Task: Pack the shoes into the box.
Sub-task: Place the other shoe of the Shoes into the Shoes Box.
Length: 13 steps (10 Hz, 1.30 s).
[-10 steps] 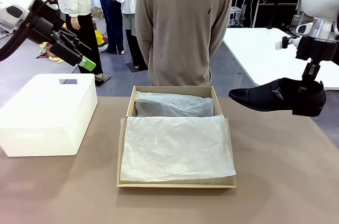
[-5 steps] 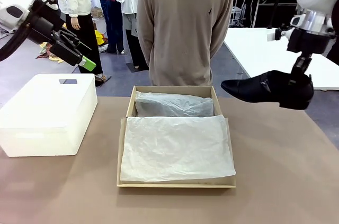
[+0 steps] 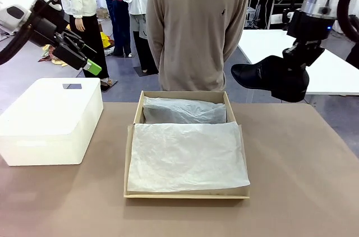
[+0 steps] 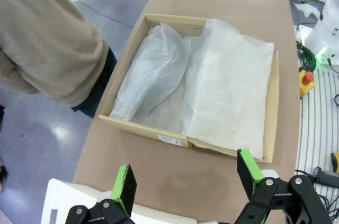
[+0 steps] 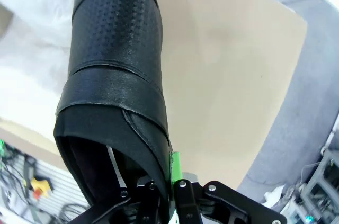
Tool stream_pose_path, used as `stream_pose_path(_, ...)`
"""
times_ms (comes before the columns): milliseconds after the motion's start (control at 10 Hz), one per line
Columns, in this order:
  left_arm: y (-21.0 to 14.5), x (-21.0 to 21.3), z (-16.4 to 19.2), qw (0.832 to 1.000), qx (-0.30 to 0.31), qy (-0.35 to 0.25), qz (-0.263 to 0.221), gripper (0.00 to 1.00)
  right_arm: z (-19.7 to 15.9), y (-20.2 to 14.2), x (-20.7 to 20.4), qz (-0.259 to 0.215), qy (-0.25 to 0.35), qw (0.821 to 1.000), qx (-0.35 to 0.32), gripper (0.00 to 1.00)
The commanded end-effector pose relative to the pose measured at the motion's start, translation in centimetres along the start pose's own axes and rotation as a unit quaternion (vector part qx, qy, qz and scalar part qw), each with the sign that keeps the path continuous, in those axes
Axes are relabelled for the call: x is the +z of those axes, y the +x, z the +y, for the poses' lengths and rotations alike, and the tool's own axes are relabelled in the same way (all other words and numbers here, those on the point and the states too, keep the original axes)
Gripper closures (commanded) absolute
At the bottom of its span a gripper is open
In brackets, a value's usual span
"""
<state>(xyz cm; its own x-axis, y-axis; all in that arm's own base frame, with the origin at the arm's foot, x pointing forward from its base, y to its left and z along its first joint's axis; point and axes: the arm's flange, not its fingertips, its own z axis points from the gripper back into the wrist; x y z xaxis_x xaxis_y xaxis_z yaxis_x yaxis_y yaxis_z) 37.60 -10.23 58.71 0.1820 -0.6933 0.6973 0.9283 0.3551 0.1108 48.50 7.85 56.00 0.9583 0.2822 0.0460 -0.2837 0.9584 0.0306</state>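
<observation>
One black shoe hangs in the air past the box's far right corner, toe pointing left. My right gripper is shut on its heel rim; in the right wrist view the shoe stretches away from the fingers. The tan box lies open at mid-table, lined with white tissue paper; a tissue-wrapped bundle sits at its far end. My left gripper stands open, raised at far left above the white bin; in the left wrist view its green pads frame the box from above.
A white plastic bin stands at the table's left. A person in a tan sweater stands right behind the box at the far edge. Another white table lies behind on the right. Bare brown tabletop surrounds the box.
My right arm has lifted the shoe and carried it left and farther back, turning it so it looks shorter. The left arm has stayed still.
</observation>
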Motion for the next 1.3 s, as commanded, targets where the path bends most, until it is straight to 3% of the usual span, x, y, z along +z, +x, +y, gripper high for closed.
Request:
stream_pose_path(0,-0.1,0.1,0.1,1.0,-0.006,-0.005,-0.008,0.0,2.8,0.6,-0.1,0.005,-0.027,0.997,-0.071,1.0)
stream_pose_path(100,-0.1,0.1,0.1,1.0,-0.006,-0.005,-0.008,0.0,4.5,1.2,-0.3,0.01,-0.019,0.996,-0.086,1.0)
stream_pose_path(300,-0.1,0.1,0.1,1.0,-0.006,-0.005,-0.008,0.0,7.2,2.3,-0.7,-0.028,-0.004,0.991,-0.134,1.0)
stream_pose_path(600,-0.1,0.1,0.1,1.0,-0.006,-0.005,-0.008,0.0,10.5,2.6,-1.5,-0.025,0.037,0.99,-0.132,1.0)
stream_pose_path(1200,-0.1,0.1,0.1,1.0,-0.006,-0.005,-0.008,0.0,9.9,2.3,-2.0,-0.016,0.026,0.992,-0.125,1.0)
